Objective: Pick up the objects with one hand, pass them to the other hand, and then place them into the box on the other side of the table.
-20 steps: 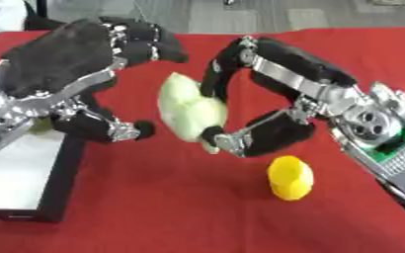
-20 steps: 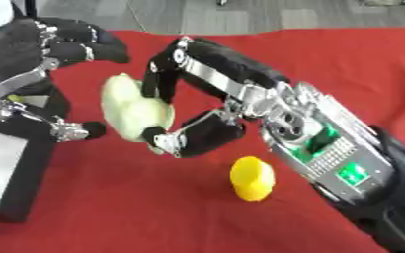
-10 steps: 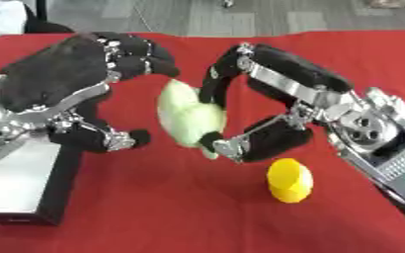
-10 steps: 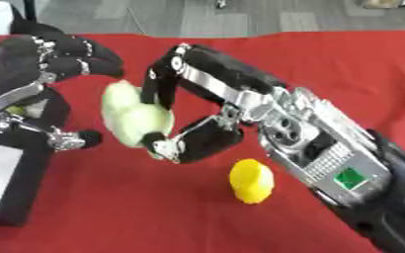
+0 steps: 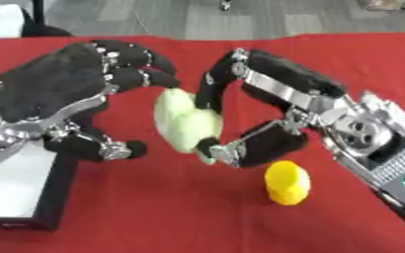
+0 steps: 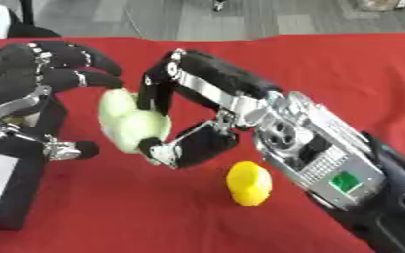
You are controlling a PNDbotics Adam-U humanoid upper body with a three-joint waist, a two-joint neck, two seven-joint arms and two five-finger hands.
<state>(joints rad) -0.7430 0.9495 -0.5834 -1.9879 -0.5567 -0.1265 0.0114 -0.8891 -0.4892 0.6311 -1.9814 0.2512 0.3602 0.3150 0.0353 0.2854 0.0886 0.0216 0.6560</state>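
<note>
While my right hand (image 5: 266, 113) reaches in from the table's right side, its fingers (image 5: 219, 81) arch over the top of the pale green object (image 5: 182, 120) and its thumb (image 5: 240, 147) curls under the lower end, so the object is pinched between them. I see that green thing, lumpy and soft-looking, raised above the red tablecloth (image 5: 154, 207) near the middle of the table, a little toward the left edge. I cannot make out what it is beyond its colour and rounded shape.

My left hand (image 5: 63, 91) comes in from the left side, palm toward the object, with its fingers (image 5: 141, 74) bent over the green thing's upper left and the fingertips just at its top edge. Its thumb (image 5: 111, 148) sticks out lower down, near the object's lower left but apart from it. I cannot tell whether the left fingertips actually touch the object or only sit beside it; they are not closed round it.

On the cloth, toward the near edge and below my right hand, a small yellow object (image 5: 287, 183) stands by itself. At the table's left edge, near the front corner, I see the box (image 5: 29, 197), dark-walled with a pale inside, partly under my left hand.
</note>
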